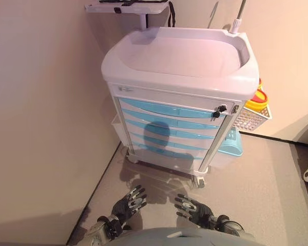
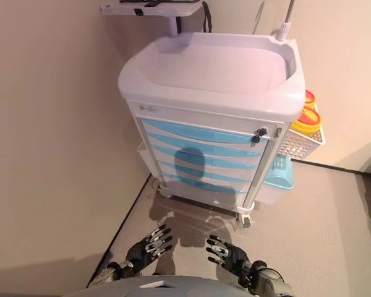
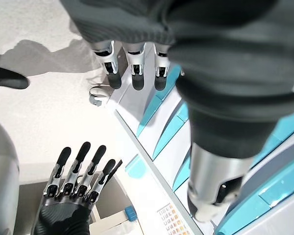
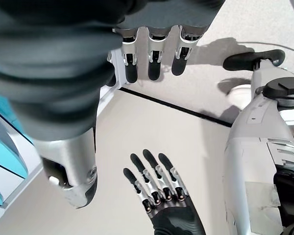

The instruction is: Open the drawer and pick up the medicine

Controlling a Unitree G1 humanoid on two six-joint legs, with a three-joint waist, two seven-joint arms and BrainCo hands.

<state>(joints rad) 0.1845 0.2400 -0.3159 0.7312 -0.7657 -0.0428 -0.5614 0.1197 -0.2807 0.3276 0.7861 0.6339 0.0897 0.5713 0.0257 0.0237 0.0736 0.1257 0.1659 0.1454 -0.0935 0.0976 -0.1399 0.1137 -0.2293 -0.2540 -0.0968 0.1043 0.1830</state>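
We see the cart (image 1: 179, 61) with its blue drawers (image 1: 169, 125) all shut — no medicine visible. Our left hand (image 1: 129, 201) and right hand (image 1: 191, 207) hang low before it (fingers straight, holding nothing), well apart from the drawers.

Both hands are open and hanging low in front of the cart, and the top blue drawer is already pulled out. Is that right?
Not quite. The top drawer is shut, flush with the other blue drawers, as the left eye view shows. The rest holds: the left hand and the right hand are open and low in front of the cart, touching nothing.
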